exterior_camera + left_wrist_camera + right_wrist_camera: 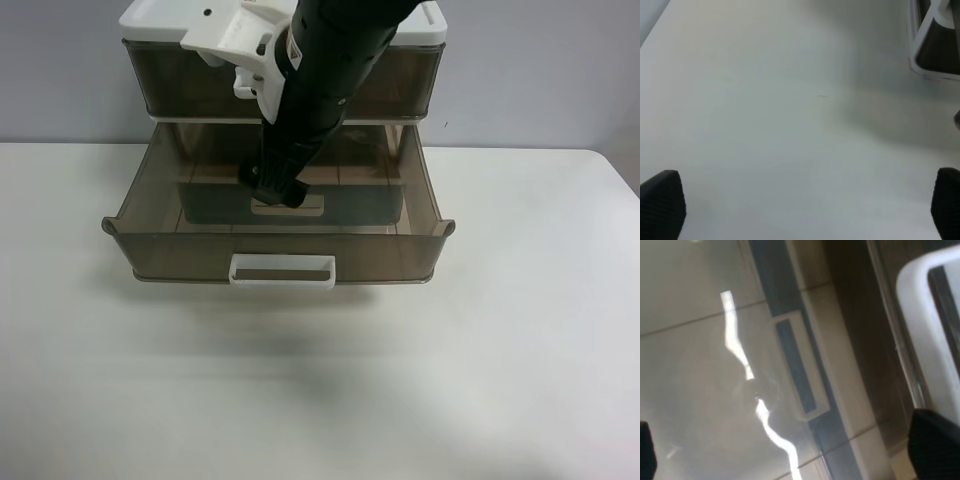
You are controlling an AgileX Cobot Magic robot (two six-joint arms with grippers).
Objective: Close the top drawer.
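The middle drawer [150,215], smoky brown-grey with a white loop handle [282,272], stands pulled far out of the white-lidded unit [150,18] towards the table's front. My right arm comes down from the top of the exterior view. My right gripper [275,188] sits low over the drawer's rear middle. The right wrist view shows its two black fingertips [935,445] far apart with nothing between them. It also shows the drawer floor with glare, and the white loop handle [912,315]. The lower drawer's handle [287,206] shows through the floor. My left gripper [802,207] is open over bare table.
The white table [520,350] spreads in front of and beside the drawer. A grey wall [540,70] stands behind the unit. A white-rimmed dark corner of the drawer unit [935,47] shows in the left wrist view. The left arm is out of the exterior view.
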